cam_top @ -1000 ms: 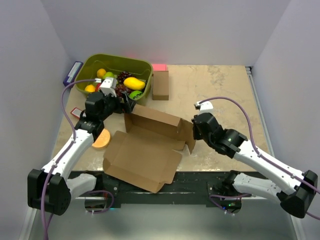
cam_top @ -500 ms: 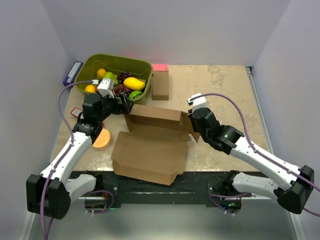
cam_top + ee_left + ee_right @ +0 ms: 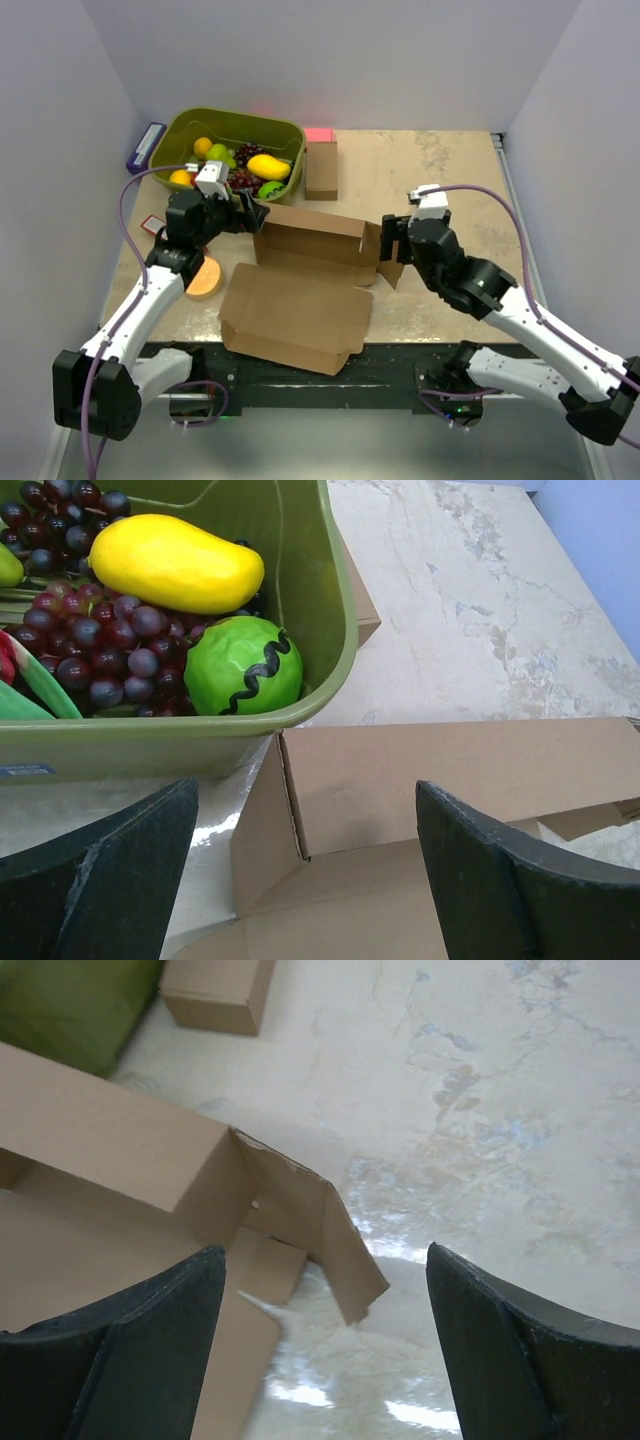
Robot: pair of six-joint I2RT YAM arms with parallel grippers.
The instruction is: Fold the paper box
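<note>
Right tool (image 3: 322,1252) has released the paper box (image 3: 300,300), now spread (left tool (image 3: 306,785) likewise).

From here the far right of the table (image 3: 450,170) looks bare, leaving room to swing the right gripper (image 3: 392,243). The left is tight: the left gripper (image 3: 250,212) sits between the green bin (image 3: 240,117) of fruit and the paper box (image 3: 300,300), at its raised far wall. The small cardboard box (image 3: 321,170) blocks the far middle, and an orange piece (image 3: 205,280) lies at the sheet's left.
</note>
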